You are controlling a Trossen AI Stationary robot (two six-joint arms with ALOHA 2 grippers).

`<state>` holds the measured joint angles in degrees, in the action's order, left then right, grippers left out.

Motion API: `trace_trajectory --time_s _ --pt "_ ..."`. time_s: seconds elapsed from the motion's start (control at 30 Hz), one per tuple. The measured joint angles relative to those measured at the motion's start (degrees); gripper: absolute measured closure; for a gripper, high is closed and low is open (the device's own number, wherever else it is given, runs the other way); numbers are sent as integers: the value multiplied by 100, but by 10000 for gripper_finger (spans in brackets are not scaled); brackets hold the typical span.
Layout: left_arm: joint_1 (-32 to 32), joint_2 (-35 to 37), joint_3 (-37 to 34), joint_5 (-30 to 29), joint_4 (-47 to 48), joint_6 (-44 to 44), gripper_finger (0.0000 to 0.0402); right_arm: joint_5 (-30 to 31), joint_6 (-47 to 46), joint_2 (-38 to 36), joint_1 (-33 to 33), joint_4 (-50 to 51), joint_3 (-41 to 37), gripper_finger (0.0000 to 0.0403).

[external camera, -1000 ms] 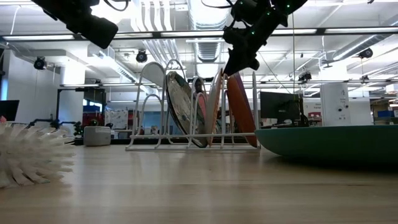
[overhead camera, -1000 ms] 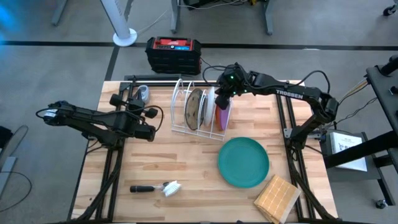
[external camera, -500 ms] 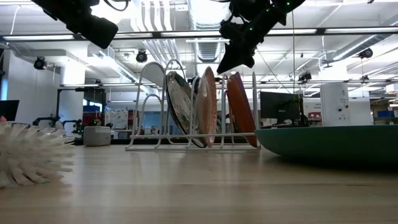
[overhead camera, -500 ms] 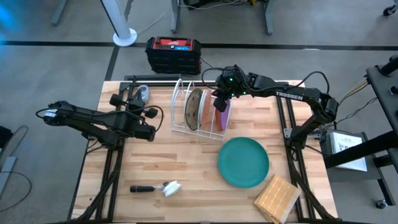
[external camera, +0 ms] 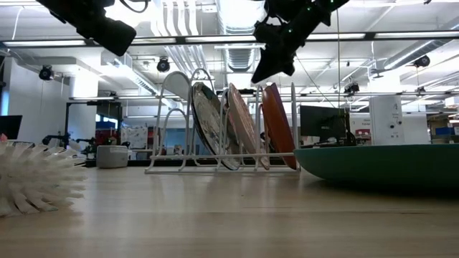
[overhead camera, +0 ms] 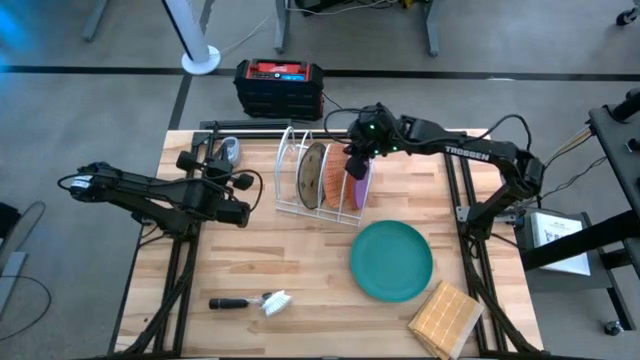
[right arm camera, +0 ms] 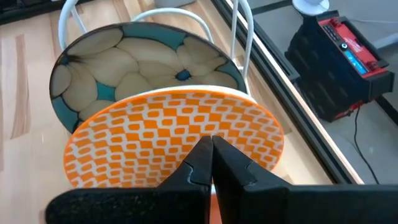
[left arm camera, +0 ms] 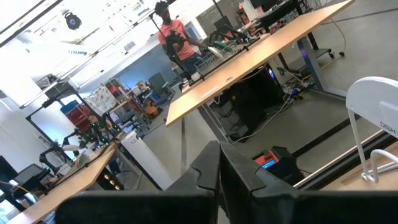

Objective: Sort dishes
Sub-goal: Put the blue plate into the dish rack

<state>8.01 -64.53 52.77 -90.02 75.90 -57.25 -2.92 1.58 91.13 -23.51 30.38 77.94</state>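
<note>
A white wire rack (overhead camera: 289, 170) stands at the table's far middle with three dishes on edge in its slots. They are a speckled plate (overhead camera: 313, 172), an orange checked plate (overhead camera: 333, 176) leaning left toward it, and a purple plate (overhead camera: 357, 188). The larger teal plate (overhead camera: 391, 260) lies flat on the table, near right of the rack. My right gripper (external camera: 257, 77) hangs shut just above the orange plate's top edge (right arm camera: 180, 134), clear of it. My left gripper (overhead camera: 243, 212) waits shut at the table's left, held high and level.
A square wooden block (overhead camera: 447, 318) lies at the near right corner. A dish brush (overhead camera: 255, 301) lies at the near left. A small grey object (overhead camera: 228, 150) sits at the far left, and a black and red box (overhead camera: 279, 85) stands on the floor beyond the far edge.
The orange plate has tipped over in its slot. It leaned right against the purple plate, passed through upright, and now leans left toward the speckled plate. Its lower edge has stayed in the rack. My right gripper has stayed shut just above it.
</note>
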Motion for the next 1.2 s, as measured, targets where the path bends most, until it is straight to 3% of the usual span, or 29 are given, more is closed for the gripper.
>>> trace_trajectory --time_s 0.5,0.63,0.77,1.0,1.1,1.2 --pt "19 -22 154 139 -80 242 401 62 -206 -1021 168 1380 -40 403" --pt "20 -189 543 844 -336 710 401 400 -537 -1455 431 1697 -316 403" --pt "76 -541 926 2004 -760 1251 402 680 -879 -1957 787 1842 -762 403" --pt "531 -1625 1816 3214 -894 1373 402 805 -1827 -2886 1447 1870 -1965 403" --pt "946 -2196 2512 3392 -615 1356 402 824 -2395 -3348 1830 1868 -2564 403" --pt "1422 -2747 3361 3040 -70 1097 402 1124 -3045 -3743 2199 1863 -3111 403"
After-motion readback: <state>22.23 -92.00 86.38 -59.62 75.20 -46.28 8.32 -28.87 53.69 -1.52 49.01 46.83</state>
